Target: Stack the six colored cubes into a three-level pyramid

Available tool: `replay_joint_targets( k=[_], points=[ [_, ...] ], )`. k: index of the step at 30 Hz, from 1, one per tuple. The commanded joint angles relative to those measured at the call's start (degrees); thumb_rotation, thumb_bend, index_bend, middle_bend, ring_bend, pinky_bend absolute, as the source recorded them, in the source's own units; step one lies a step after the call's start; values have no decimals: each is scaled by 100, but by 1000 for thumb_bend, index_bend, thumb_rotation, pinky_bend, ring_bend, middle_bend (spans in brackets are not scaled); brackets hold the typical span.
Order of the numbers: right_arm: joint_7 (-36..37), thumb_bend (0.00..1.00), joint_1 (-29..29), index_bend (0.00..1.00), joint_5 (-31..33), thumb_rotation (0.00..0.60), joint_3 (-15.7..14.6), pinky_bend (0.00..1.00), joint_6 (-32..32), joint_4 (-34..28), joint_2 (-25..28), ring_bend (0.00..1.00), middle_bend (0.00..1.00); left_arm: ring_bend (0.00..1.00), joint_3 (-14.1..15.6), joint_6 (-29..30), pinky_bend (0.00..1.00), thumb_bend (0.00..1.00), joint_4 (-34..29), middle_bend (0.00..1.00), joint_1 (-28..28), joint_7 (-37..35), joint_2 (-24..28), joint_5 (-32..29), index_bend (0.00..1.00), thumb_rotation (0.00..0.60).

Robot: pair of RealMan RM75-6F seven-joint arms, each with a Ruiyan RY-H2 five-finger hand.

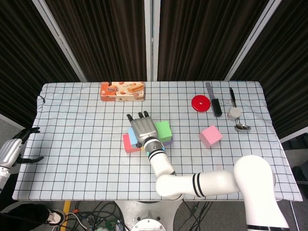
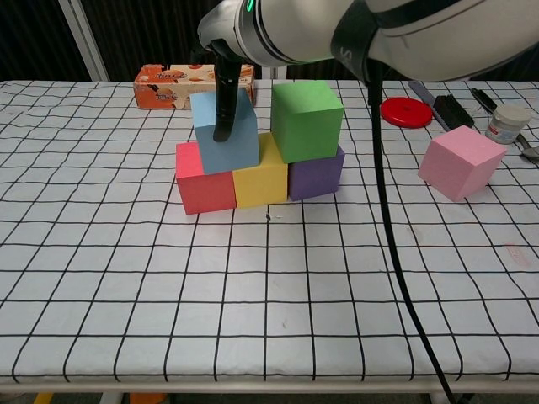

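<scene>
Red (image 2: 205,181), yellow (image 2: 261,178) and purple (image 2: 316,172) cubes form a row on the checked cloth. A green cube (image 2: 306,119) sits on the yellow and purple ones. My right hand (image 1: 143,129) reaches over the stack and holds a blue cube (image 2: 240,147) on top of the red and yellow cubes, one finger (image 2: 224,109) down its front face. The blue cube stands slightly turned. A pink cube (image 2: 461,162) lies apart to the right. My left hand (image 1: 14,153) hangs off the table's left edge, fingers apart and empty.
A snack box (image 1: 122,91) lies at the back of the table. At the back right are a red lid (image 1: 200,103), a black-handled tool (image 1: 214,103), a small jar (image 1: 234,113) and a spoon (image 1: 242,127).
</scene>
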Motion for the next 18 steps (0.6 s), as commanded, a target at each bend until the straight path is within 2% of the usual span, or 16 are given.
replay_joint_targets(
  k=[1,11,15,18],
  points=[
    [-22,46,-2,0,32,600,2,0,-15,2,6,10,288,94,4,-3,198,9,12,185,2,-11,-6,1,137,600],
    [-12,44,-36,0,28,600,63,0,-53,-70,80,0,201,94,2,-13,199,9,34,185,6,-59,-15,-7,137,600],
    [83,42,-163,0,-59,600,161,0,-73,-468,418,0,184,94,-2,-6,198,9,20,185,0,-65,0,-1,137,600],
    [113,31,-324,0,-62,600,185,0,-109,-956,867,0,146,94,-4,-4,198,9,-8,185,-11,-53,17,9,137,600]
  ],
)
